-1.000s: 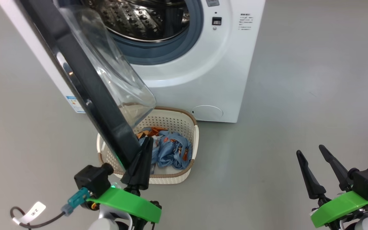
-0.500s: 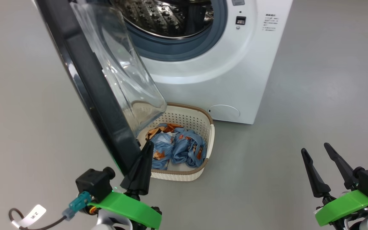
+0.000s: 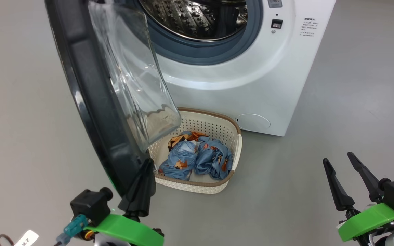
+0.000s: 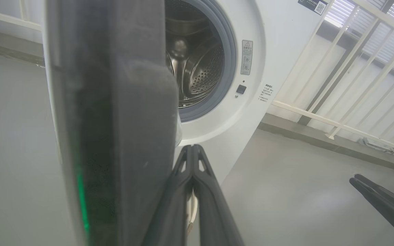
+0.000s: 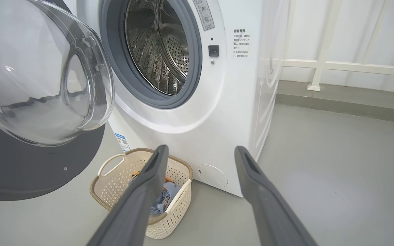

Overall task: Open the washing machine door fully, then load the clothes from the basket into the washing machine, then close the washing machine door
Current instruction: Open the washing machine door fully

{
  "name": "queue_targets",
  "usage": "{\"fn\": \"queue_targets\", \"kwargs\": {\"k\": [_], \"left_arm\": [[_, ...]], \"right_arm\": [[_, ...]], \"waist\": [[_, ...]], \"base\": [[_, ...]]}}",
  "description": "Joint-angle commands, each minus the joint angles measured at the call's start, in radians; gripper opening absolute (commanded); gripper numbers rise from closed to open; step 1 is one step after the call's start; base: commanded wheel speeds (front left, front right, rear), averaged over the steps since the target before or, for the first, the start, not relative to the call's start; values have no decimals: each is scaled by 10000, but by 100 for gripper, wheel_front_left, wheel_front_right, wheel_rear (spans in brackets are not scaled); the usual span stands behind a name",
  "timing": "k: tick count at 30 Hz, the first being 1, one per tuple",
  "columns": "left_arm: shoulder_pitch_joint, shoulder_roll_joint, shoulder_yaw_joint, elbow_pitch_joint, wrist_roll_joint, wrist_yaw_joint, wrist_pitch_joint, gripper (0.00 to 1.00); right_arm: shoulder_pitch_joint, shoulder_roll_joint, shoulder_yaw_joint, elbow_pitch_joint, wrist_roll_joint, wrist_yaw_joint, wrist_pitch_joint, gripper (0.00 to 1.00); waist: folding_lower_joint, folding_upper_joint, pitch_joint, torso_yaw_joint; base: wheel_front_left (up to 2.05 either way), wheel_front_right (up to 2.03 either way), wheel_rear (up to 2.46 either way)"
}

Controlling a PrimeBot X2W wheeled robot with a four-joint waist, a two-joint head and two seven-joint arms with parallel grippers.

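Observation:
The washing machine (image 3: 251, 78) stands with its steel drum (image 3: 197, 17) exposed. The washing machine door (image 3: 80, 85) hangs partly open, black rim edge-on, its glass bowl (image 3: 132, 75) over the basket's left end. My left gripper (image 3: 148, 162) is shut, its fingers lying against the inner side of the door's lower rim (image 4: 115, 119); the closed fingertips (image 4: 193, 147) hold nothing. The basket (image 3: 238, 143) sits on the floor before the machine with the clothes (image 3: 197, 160) bunched inside. My right gripper (image 3: 337, 158) hangs open and empty at lower right, well clear, its view looking toward the basket (image 5: 115, 184).
Grey floor (image 3: 320, 171) surrounds the machine, with wide room to the right of the basket. A white railing (image 4: 337, 102) and wall stand beside the machine. A tagged cable (image 3: 26, 238) hangs by my left wrist. A blue label sticker (image 5: 123, 141) marks the machine's lower corner.
The camera has shifted, sliding the scene rightward. The door has swung further from the basket with my left gripper against it, uncovering more of the clothes. The right gripper stays open.

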Motion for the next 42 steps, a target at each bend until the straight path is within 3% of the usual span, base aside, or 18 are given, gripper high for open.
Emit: {"fn": "queue_targets", "kwargs": {"k": [1,22,42], "left_arm": [[-92,321,594,-236,100,196,0,0],[439,893,1325,-681,18,768,-44,0],[221,1553,2679,-285,-290,1148,-385,0]], "right_arm": [[48,-175,146,-242,-75,23,-132,100],[168,-245,320,-226,-23,23,-132,100],[88,-299,386,-219,-7,23,-132,100]], "waist": [[-1,0,-26,55],[-1,0,-169,558],[-1,0,23,526]], "base": [[0,0,0],[0,0,0],[0,0,0]]}}
